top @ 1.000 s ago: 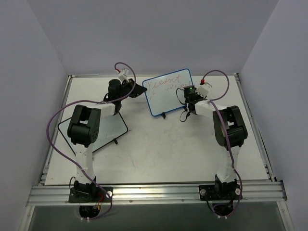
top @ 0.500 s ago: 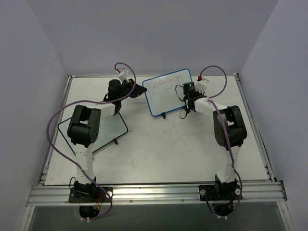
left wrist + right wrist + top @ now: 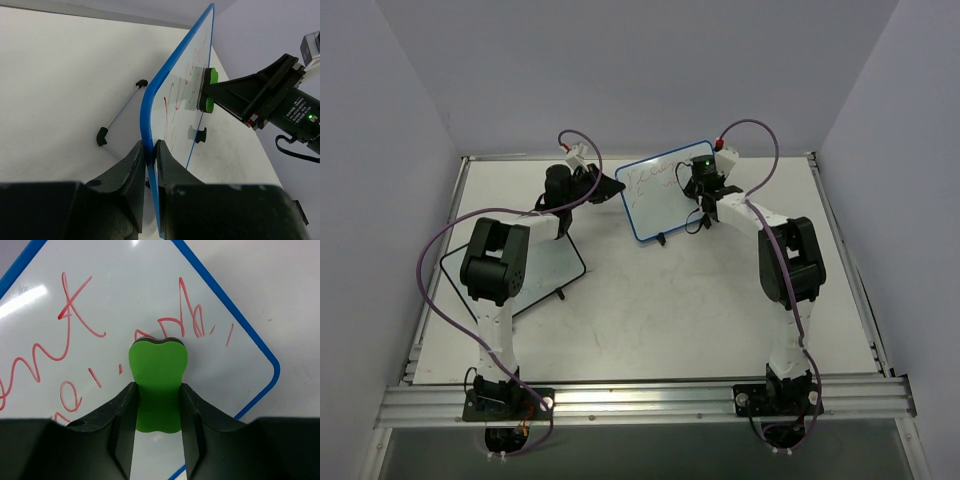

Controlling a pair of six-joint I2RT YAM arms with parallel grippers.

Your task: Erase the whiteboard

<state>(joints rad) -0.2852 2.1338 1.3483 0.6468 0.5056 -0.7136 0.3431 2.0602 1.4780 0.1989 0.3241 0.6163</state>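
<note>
The tabletop is seen whole from high behind its near edge. The whiteboard, shared by all views, is viewed closely: edge-on from the left wrist, face-on from the right.

The left claw clamps the whiteboard edge; a green eraser touches it.

Whiteboard: blue rounded frame, standing near-upright on black feet, red writing across face.

White table: whiteboard standing, black-framed board lying left.
</note>
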